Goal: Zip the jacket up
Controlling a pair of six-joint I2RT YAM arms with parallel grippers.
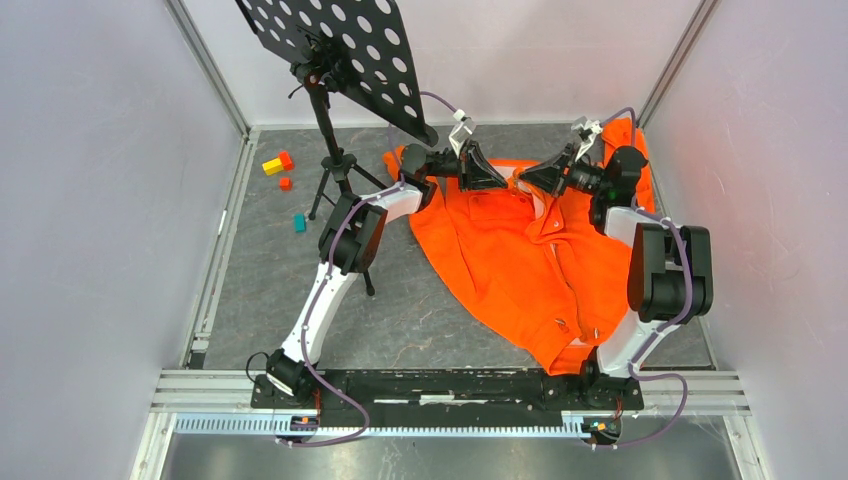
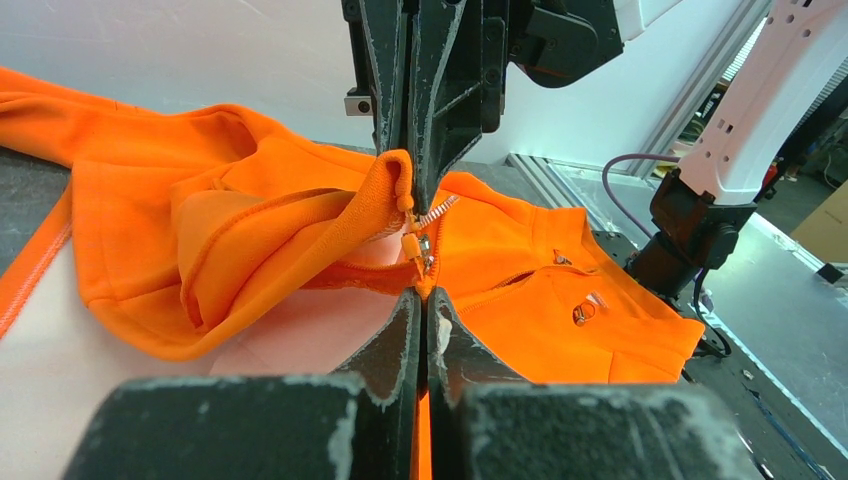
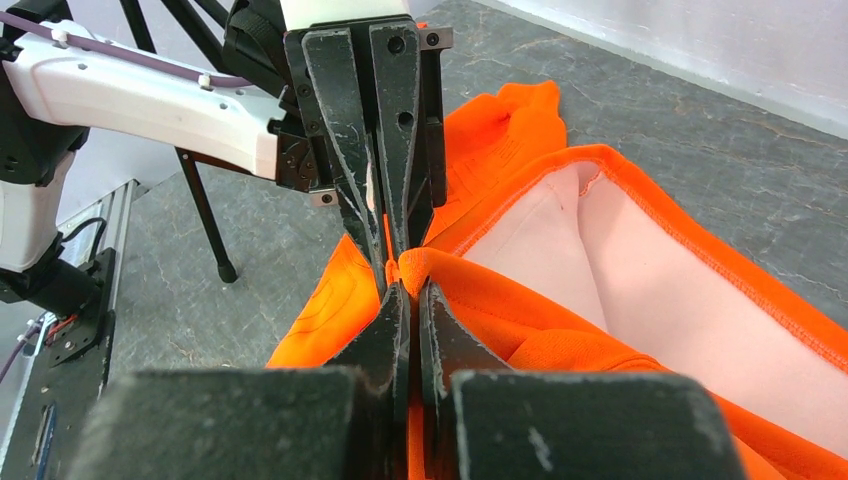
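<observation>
The orange jacket (image 1: pixel 520 270) lies on the grey table, collar at the far side. Both grippers meet tip to tip at the collar. My left gripper (image 1: pixel 497 180) is shut on the jacket's front edge just below the zipper slider (image 2: pixel 414 243), with orange fabric pinched between its fingers (image 2: pixel 425 300). My right gripper (image 1: pixel 530 180) is shut on the collar's top edge just above the slider, and fabric shows between its fingers (image 3: pixel 408 288). The collar is lifted and its pale pink lining (image 3: pixel 640 270) shows. A chest pocket zip pull (image 2: pixel 585 312) lies lower down on the jacket front.
A black perforated stand plate (image 1: pixel 330 45) on a tripod (image 1: pixel 340 175) stands at the far left, close to the left arm. Small coloured blocks (image 1: pixel 278 163) lie left of the tripod. Walls close in on both sides. A metal rail (image 1: pixel 450 385) runs along the near edge.
</observation>
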